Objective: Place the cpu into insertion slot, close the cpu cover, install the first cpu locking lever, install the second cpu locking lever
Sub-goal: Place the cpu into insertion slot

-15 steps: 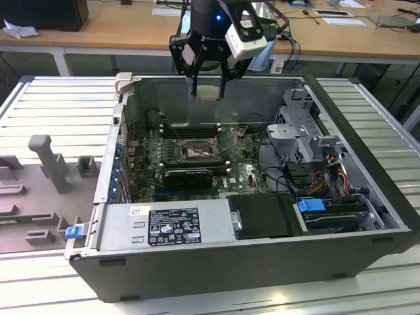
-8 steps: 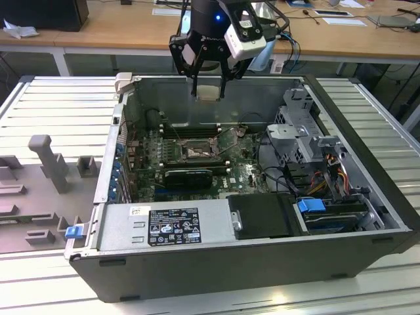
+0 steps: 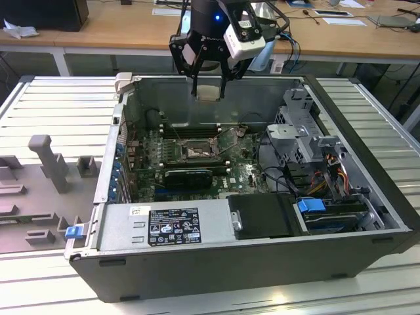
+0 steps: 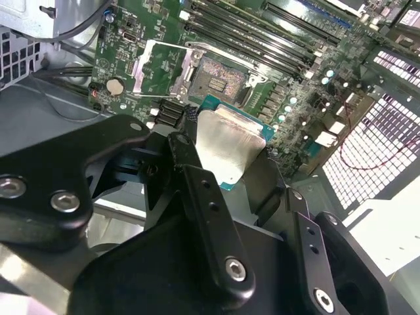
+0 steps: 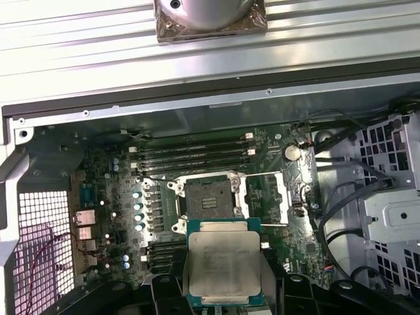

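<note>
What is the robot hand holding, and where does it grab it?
The hand holds the cpu, pinched between its fingers by two opposite side edges, with the metal face left uncovered.

Wooden desk (image 3: 98, 29) behind; slatted metal bench (image 3: 59, 105).

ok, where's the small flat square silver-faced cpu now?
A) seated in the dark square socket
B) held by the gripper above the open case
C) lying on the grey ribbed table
B: the gripper clamps the cpu, and the insertion slot below is bare, its cpu cover open.
</note>
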You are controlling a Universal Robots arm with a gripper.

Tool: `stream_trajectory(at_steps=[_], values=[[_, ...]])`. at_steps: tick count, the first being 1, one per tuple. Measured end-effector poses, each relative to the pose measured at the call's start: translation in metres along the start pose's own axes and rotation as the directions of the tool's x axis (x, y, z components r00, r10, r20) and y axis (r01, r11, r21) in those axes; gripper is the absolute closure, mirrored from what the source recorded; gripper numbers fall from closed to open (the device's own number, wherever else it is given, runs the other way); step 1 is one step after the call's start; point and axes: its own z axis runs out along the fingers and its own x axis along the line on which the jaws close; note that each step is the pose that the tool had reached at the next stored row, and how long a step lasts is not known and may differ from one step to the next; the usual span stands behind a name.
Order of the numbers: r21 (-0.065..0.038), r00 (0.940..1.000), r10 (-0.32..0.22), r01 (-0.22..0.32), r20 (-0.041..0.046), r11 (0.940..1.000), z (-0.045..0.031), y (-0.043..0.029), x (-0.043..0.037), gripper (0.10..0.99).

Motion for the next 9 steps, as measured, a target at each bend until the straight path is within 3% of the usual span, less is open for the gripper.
stream_trajectory(at_steps=[9], values=[[0.0, 0.9997, 0.023, -0.023, 0.0021, 0.9997, 0.0, 0.0, 0.0, 0.557]])
